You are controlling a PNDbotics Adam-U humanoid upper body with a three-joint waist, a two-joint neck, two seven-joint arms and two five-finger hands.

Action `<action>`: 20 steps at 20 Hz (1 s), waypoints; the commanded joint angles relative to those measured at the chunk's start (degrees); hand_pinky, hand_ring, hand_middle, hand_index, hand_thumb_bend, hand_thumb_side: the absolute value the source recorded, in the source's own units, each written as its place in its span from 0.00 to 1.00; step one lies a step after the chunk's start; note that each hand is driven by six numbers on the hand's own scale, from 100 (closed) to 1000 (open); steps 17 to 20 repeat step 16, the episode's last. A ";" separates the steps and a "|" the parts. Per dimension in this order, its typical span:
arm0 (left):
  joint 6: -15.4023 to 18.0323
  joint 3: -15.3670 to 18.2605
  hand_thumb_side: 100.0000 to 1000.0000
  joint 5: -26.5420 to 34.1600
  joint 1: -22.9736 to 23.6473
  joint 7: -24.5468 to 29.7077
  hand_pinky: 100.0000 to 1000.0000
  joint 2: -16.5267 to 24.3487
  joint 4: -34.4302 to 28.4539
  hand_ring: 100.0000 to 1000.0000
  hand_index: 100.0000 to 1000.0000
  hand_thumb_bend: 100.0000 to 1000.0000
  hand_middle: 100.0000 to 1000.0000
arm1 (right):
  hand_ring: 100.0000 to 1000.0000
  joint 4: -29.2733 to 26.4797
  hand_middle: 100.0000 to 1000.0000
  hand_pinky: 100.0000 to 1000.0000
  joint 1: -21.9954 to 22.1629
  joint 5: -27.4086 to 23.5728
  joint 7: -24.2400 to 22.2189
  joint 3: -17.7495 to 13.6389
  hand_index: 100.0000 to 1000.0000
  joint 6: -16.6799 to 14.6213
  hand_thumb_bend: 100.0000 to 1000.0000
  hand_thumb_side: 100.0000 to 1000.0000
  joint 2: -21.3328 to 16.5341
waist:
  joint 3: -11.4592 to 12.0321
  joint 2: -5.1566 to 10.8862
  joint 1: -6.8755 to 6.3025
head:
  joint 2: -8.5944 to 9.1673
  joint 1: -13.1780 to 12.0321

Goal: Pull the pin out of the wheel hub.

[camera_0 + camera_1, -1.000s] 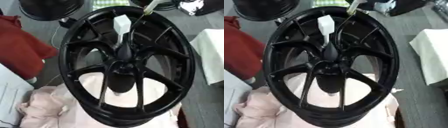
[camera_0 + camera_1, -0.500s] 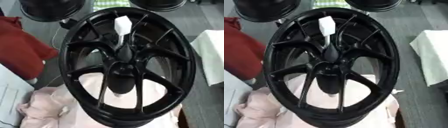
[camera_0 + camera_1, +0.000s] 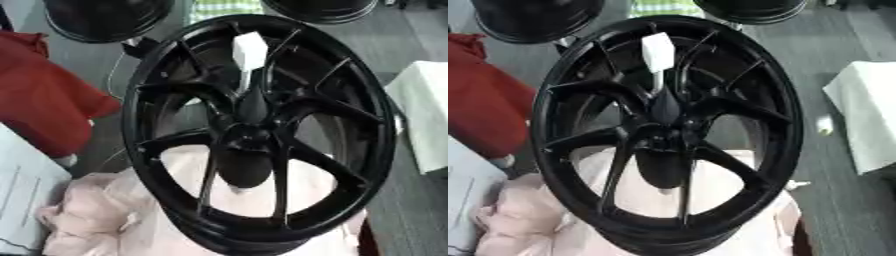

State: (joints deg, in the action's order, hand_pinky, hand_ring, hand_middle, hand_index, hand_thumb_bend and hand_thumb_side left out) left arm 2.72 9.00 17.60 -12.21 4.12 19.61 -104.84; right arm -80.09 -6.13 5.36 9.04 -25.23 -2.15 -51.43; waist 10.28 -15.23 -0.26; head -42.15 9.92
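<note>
Filling most of both views is a large glossy black alloy wheel hub [image 3: 254, 135] with curved, paired spokes that run from a dark central boss out to a deep round rim. It lies tilted on a rumpled pale pink cloth [image 3: 87, 215], whose soft folds show through the gaps between the lower spokes. A white pin [image 3: 658, 52], with a blocky rectangular head and a thinner pale shank below it, stands up from the centre of the hub; its head shows against the upper spokes and its shank runs down into the dark boss. The pin is seated in the hub and nothing touches it.

Neither robot hand shows in either view, so the state of the fingers cannot be told, nor how the pin lies relative to them.

To the left lies a matte red fabric bundle [image 3: 44, 95], and at the lower left a flat pale grey sheet [image 3: 22, 200]. A white cloth-like block [image 3: 868, 115] sits on the grey floor at the right. Two more black round wheels [image 3: 535, 17] lie along the far edge.
</note>
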 commanded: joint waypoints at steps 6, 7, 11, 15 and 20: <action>0.03 0.30 0.76 -0.23 -0.43 0.14 0.58 1.52 -0.85 0.60 0.73 0.00 0.49 | 0.86 -12.24 0.58 0.87 -4.72 -14.00 8.81 2.65 0.79 1.90 0.00 0.43 -1.17 | 0.49 0.41 -0.17 | 0.73 0.61; 0.03 0.27 0.76 -0.18 -0.47 0.17 0.58 1.48 -0.87 0.60 0.73 0.00 0.49 | 0.85 -14.23 0.58 0.87 -5.75 -14.56 8.71 3.63 0.79 2.56 0.00 0.43 -1.03 | 0.61 0.43 -0.17 | 0.71 0.75; -0.03 0.05 0.76 0.04 -0.68 0.42 0.58 1.26 -0.91 0.60 0.73 0.00 0.49 | 0.85 -20.72 0.57 0.88 -10.99 -15.47 6.02 7.79 0.78 4.59 0.00 0.44 0.81 | 1.16 0.57 -0.21 | 0.75 1.34; -0.05 -0.14 0.76 0.22 -0.74 0.58 0.58 1.02 -0.95 0.60 0.73 0.00 0.49 | 0.84 -23.62 0.57 0.88 -17.59 -14.79 5.02 10.18 0.78 6.29 0.00 0.47 6.48 | 1.41 0.67 -0.46 | 0.87 1.62; -0.03 -0.17 0.76 0.24 -0.74 0.59 0.58 0.95 -0.95 0.60 0.73 0.00 0.49 | 0.84 -23.86 0.57 0.88 -19.08 -14.24 5.18 10.38 0.77 6.77 0.00 0.47 8.50 | 1.45 0.66 -0.55 | 0.93 1.66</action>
